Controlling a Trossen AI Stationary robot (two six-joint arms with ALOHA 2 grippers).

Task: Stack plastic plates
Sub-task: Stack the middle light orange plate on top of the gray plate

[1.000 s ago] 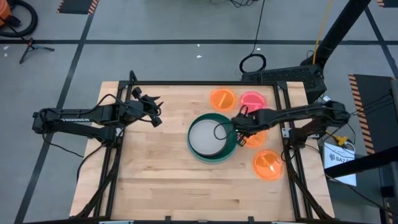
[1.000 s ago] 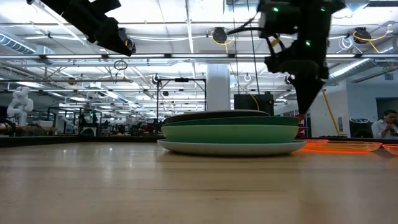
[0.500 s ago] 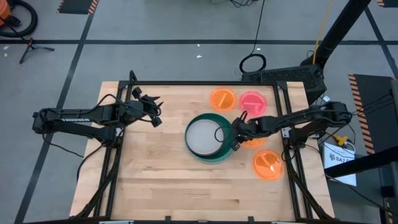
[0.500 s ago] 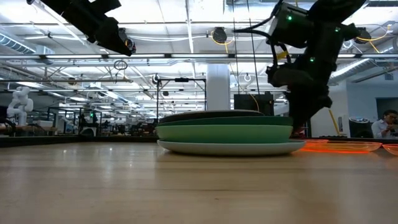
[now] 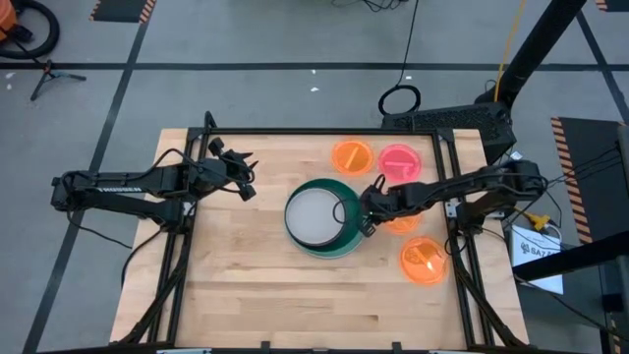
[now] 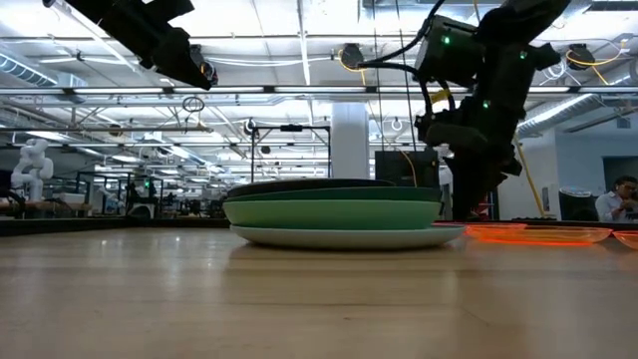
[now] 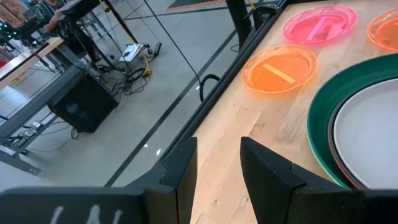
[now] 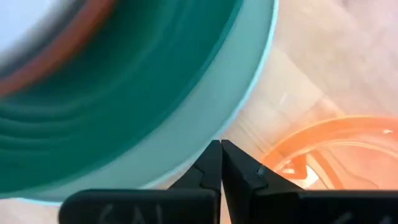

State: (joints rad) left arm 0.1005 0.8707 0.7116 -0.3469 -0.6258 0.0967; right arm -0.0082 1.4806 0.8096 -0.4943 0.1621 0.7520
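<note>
High view: the stack (image 5: 319,217) of large plates is at the table (image 5: 256,295) middle; right gripper (image 5: 366,208) touches its right rim. Left gripper (image 5: 241,175) waits apart.
Low view: stack (image 6: 334,211) lies flat.
Left wrist: fingers (image 7: 180,171) apart, holding nothing.
Right wrist: fingers (image 8: 211,165) together at the rim, orange plate (image 8: 329,155) beside.

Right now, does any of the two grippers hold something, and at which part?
Nothing is held. The right gripper is shut with nothing between its fingers, its tips at the rim of the plate stack. The left gripper is open above the table's far left.
</note>
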